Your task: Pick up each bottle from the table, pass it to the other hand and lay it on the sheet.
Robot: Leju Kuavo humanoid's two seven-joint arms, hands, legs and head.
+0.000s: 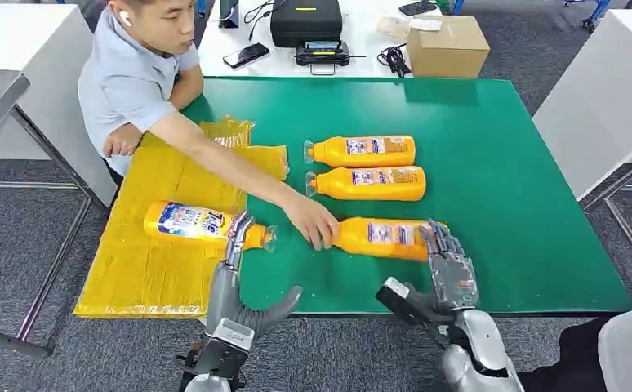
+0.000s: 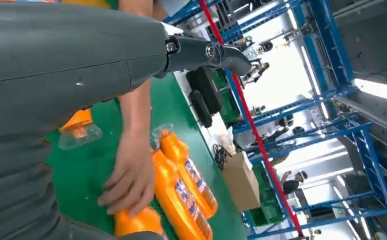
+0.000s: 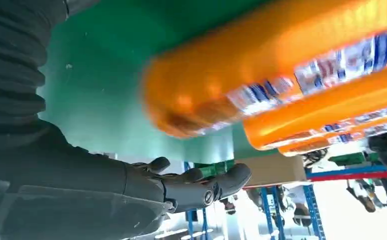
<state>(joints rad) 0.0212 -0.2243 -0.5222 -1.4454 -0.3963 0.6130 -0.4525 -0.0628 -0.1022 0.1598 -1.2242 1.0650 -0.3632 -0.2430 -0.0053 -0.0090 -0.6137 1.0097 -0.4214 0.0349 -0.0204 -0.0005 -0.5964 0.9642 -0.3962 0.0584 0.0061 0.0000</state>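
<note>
Four orange bottles lie flat: one [image 1: 198, 224] on the yellow sheet [image 1: 145, 269], three on the green table [image 1: 500, 188]. Their white-and-blue labels are only partly readable. The left hand [image 1: 239, 233] hovers near the sheet bottle's neck; it is empty. The right hand [image 1: 447, 261] is near the nearest bottle [image 1: 382, 238], fingers spread, beside a person's hand [image 1: 313, 222].

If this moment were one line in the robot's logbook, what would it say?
left hand: open by sheet bottle | right hand: open at nearest table bottle | person's hand: on it
</note>
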